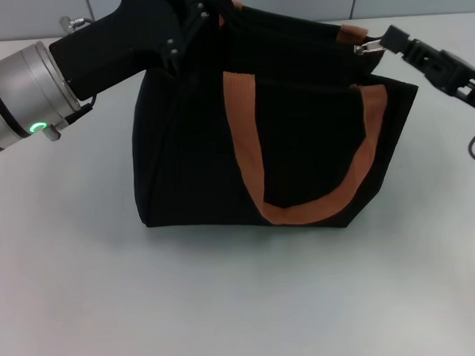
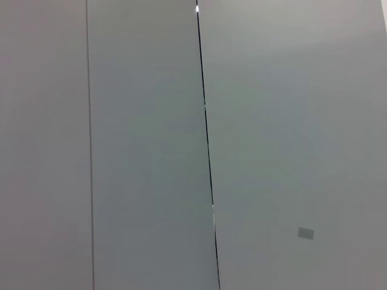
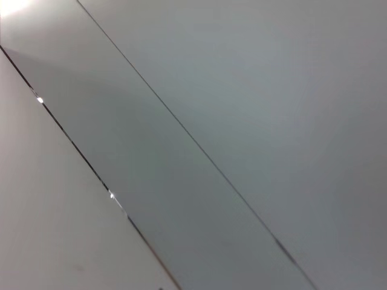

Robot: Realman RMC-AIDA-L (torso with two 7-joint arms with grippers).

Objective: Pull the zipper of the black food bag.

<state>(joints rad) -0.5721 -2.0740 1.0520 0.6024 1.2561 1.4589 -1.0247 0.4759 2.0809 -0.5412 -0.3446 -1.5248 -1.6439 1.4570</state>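
- Two arms reach in toward one boxy black fabric food bag (image 1: 299,143), which stands upright on a pale grey table (image 1: 228,306) and is the largest thing in the head view.
- A brown-orange webbing loop handle (image 1: 257,177) hangs down the bag's front face in a U shape, its lower curve near the bag's bottom edge.
- A second patch of brown-orange webbing (image 1: 349,34) shows at the bag's far upper edge, close to its right-hand top corner.
- The small silver metal zipper pull tab (image 1: 368,47) sticks out at the bag's upper right corner, just beyond that webbing patch.
- The right gripper (image 1: 389,39), black and slim, comes in from the right of the bag at the height of its top edge; its tip is pinched closed on the zipper pull tab.
- The left gripper (image 1: 184,39) sits at the bag's upper left corner, on a black wrist body with a silver cylinder bearing a green ring light (image 1: 37,126) to the left of the bag.
- Its fingers merge with the black fabric there, so I cannot tell whether they are parted or clamped on the bag.
- Both wrist views show only plain grey wall panels (image 2: 272,121) with thin dark seams, and neither the bag nor any fingers.
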